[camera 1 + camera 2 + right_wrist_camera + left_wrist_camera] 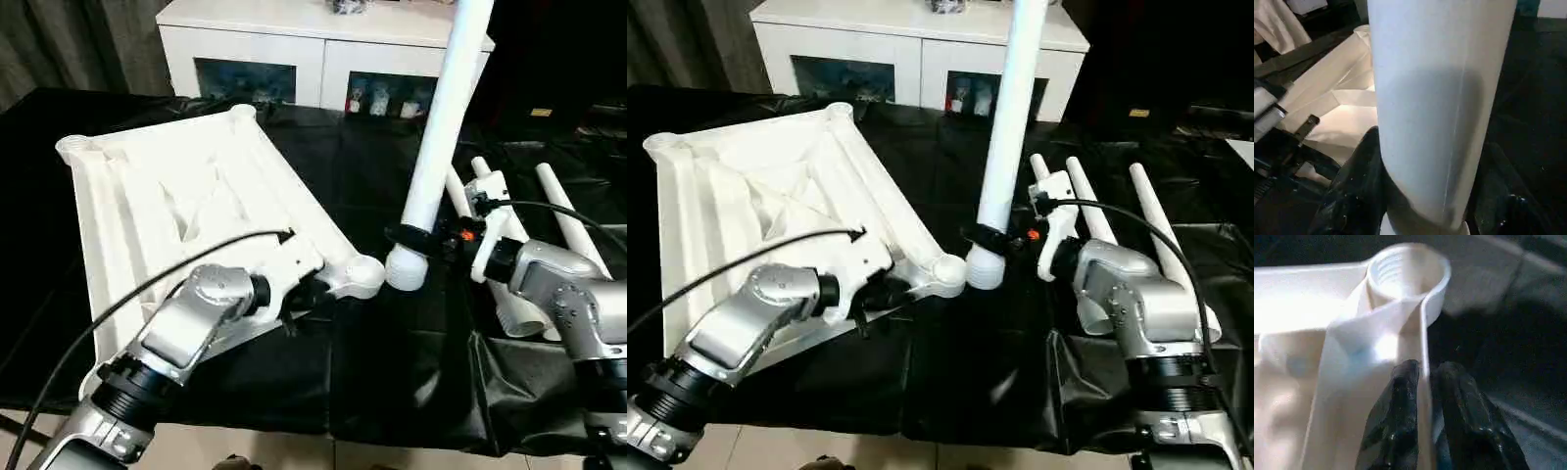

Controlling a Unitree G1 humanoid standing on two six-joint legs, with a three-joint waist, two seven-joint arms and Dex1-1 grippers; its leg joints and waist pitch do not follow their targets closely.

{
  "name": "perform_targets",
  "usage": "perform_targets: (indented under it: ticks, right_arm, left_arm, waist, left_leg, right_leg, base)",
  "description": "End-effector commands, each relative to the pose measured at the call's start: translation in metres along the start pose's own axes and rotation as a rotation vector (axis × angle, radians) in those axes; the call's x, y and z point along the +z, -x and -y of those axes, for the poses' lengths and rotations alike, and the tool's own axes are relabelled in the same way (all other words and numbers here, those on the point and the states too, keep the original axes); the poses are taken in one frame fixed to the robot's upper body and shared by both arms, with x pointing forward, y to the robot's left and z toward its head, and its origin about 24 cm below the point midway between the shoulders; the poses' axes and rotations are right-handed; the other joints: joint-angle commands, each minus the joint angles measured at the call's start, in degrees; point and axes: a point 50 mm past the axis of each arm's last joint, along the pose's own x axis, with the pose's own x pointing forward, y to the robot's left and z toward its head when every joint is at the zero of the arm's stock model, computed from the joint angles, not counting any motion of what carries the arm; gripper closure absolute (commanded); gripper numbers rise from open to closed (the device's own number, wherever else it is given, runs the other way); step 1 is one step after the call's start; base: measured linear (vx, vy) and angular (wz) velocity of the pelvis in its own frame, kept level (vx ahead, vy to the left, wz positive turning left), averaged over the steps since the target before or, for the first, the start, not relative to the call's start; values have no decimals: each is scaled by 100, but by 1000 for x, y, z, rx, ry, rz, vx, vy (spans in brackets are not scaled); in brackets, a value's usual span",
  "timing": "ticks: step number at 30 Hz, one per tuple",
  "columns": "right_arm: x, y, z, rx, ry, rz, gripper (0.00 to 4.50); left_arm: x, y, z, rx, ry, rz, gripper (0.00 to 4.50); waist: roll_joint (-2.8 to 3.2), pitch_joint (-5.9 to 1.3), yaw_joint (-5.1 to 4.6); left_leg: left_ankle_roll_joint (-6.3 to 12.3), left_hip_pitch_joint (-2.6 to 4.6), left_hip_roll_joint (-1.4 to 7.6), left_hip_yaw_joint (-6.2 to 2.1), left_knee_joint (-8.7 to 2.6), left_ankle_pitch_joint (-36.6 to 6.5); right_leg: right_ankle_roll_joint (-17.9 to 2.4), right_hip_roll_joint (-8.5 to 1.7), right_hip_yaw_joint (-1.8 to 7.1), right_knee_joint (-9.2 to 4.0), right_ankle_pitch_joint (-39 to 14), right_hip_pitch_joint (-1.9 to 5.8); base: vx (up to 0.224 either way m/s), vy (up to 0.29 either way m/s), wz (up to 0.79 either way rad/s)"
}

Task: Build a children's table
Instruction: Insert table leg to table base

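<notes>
Tabletop (176, 206) rim pinched by left gripper (1422, 382) for steadying; leg (441, 127) clamped upright by right gripper (416, 240), lined beside corner socket (364, 274).

We see a smooth white plastic tabletop (196, 196), a smooth white leg (441, 127), glossy black sheeting (392, 372), brushed-metal forearms (186, 328).
</notes>
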Motion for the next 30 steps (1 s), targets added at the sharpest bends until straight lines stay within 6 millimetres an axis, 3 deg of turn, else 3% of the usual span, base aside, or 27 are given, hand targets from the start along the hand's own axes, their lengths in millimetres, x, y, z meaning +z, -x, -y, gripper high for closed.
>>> perform_targets:
  ticks: [1,7,8,16,20,22,26,30]
  right_arm:
    - [9,0,1,-2,28,28,266]
    - [7,-1,-1,5,27,27,266]
    - [7,-2,-1,5,26,28,266]
    - [1,-5,7,-1,-9,27,266]
    - [-3,-10,10,4,-52,32,266]
    - [-5,-12,9,17,-60,25,266]
    - [-6,-17,6,56,-69,12,266]
    - [-4,-22,2,100,-66,-3,266]
  left_arm:
    - [-6,0,-1,20,-6,-45,358]
    - [-10,1,2,12,-1,-72,358]
    - [-10,1,2,10,-3,-76,387]
    - [-2,2,8,-39,-63,1,445]
    - [-1,0,15,-86,-94,15,448]
    - [-2,0,16,-89,-97,10,450]
    - [-5,-1,18,-103,-132,-15,450]
    - [-8,-2,17,-97,-139,-32,450]
  waist:
    - [-35,-413,2]
    - [-28,-406,16]
    - [-31,-405,15]
    - [-25,-412,5]
    - [-40,-418,8]
    - [-19,-418,21]
    - [-59,-412,25]
    - [-59,-410,33]
  left_leg:
    - [248,96,396,-130,-430,-222]
    - [208,99,394,-130,-436,-284]
    - [207,100,396,-129,-438,-288]
    - [201,92,389,-127,-432,-312]
    - [234,95,395,-125,-431,-262]
    - [239,111,400,-120,-429,-239]
    - [250,107,402,-118,-437,-266]
    - [242,105,401,-114,-436,-247]
  right_leg:
    - [-1624,-461,219,-352,123,247]
    - [-1633,-463,222,-359,56,244]
    - [-1630,-461,221,-358,54,242]
    - [-1667,-461,220,-358,98,248]
    - [-1695,-461,216,-349,147,246]
    - [-1702,-458,214,-342,174,232]
    - [-1659,-460,210,-350,99,236]
    - [-1660,-469,215,-344,65,229]
  base:
    - [0,0,0]
    - [0,0,0]
    - [0,0,0]
    - [0,0,0]
    - [0,0,0]
    - [0,0,0]
    - [0,0,0]
    - [0,0,0]
